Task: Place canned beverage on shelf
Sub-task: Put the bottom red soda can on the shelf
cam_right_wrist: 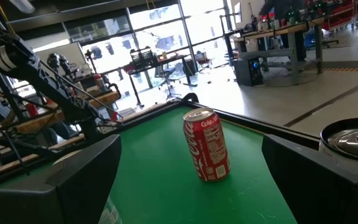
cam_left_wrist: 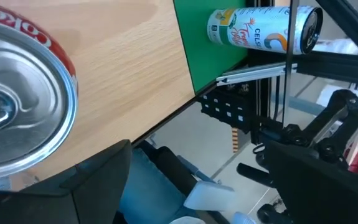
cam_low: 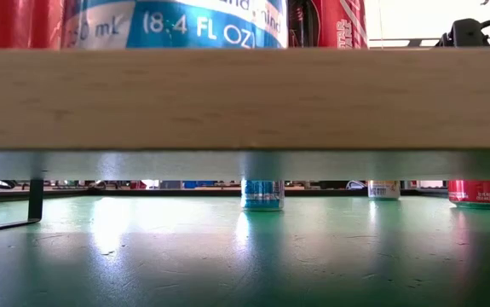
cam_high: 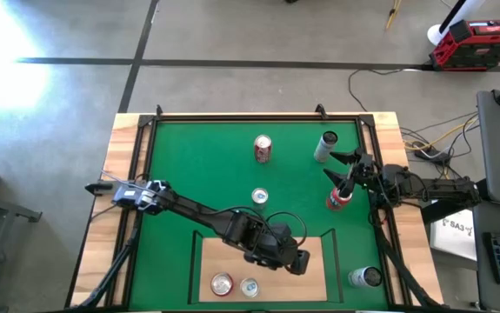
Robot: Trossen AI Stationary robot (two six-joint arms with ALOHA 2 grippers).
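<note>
The shelf (cam_high: 319,278), a pale wood board with a black rail, stands at the mat's near edge; it also shows in the low view (cam_low: 245,98) and the left wrist view (cam_left_wrist: 129,62). A red can (cam_high: 222,283) and a blue-and-white can (cam_high: 250,286) stand upright on it. My left gripper (cam_high: 297,261) hovers open and empty over the shelf's right part, and the red can's top (cam_left_wrist: 10,118) shows beside it. My right gripper (cam_high: 330,165) is open and empty at the mat's right, pointing at an upright red cola can (cam_right_wrist: 207,144). Another red can (cam_high: 338,198) stands just near of it.
A small blue can (cam_high: 259,196) stands mid-mat, a white can (cam_high: 325,146) far right and a tall white can (cam_high: 364,276) to the right of the shelf, also in the left wrist view (cam_left_wrist: 263,28). Black rails edge the mat. A shelf leg (cam_low: 36,200) shows.
</note>
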